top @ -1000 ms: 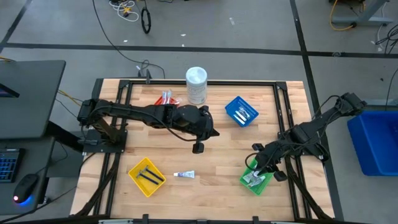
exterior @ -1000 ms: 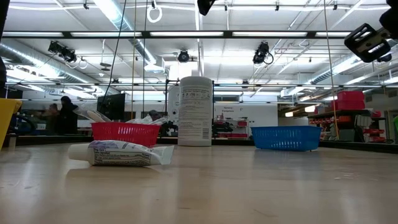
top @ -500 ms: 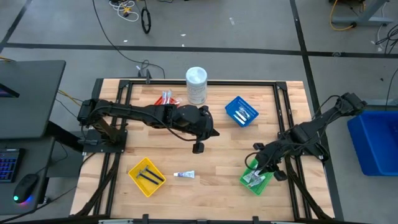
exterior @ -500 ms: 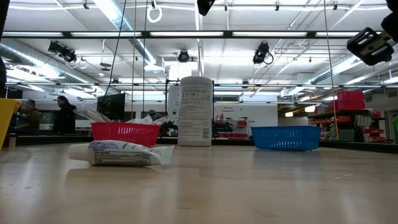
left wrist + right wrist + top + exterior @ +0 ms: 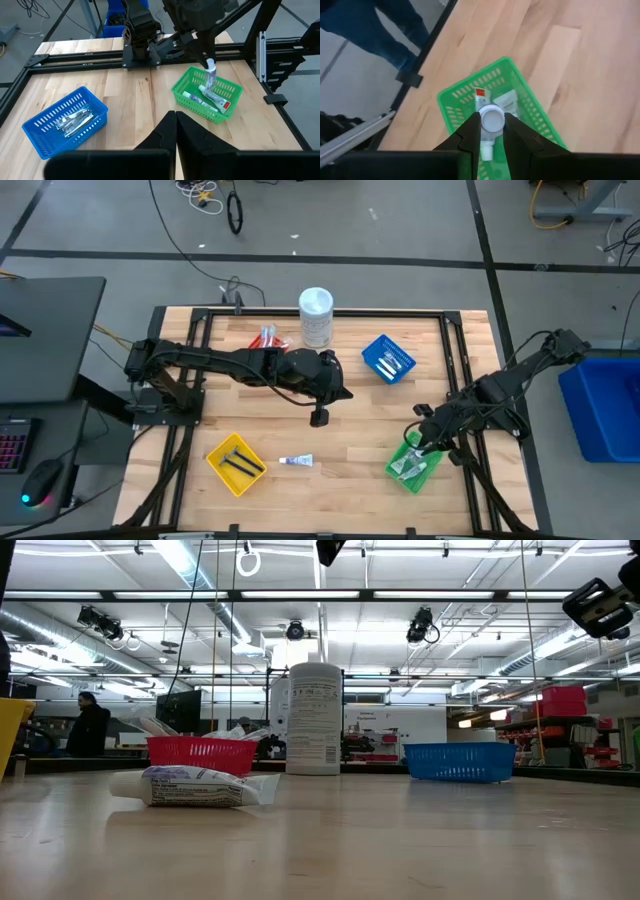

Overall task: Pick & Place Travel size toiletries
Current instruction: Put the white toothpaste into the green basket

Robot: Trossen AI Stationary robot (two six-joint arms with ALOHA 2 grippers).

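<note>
Baskets number four; right pincer (image 5: 492, 131) clamps one tube (image 5: 492, 121) over green basket (image 5: 457, 96); left pincer (image 5: 175, 125) together.

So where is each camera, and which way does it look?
High: above, looking straight down; both arms, green basket.
Low: table height, looking across at a tube; arm parts up top.
Left wrist: past its shut fingers toward the green basket.
Right wrist: down over the basket; fingers grip a tube.
Shared: high and both wrist views show the basket.
</note>
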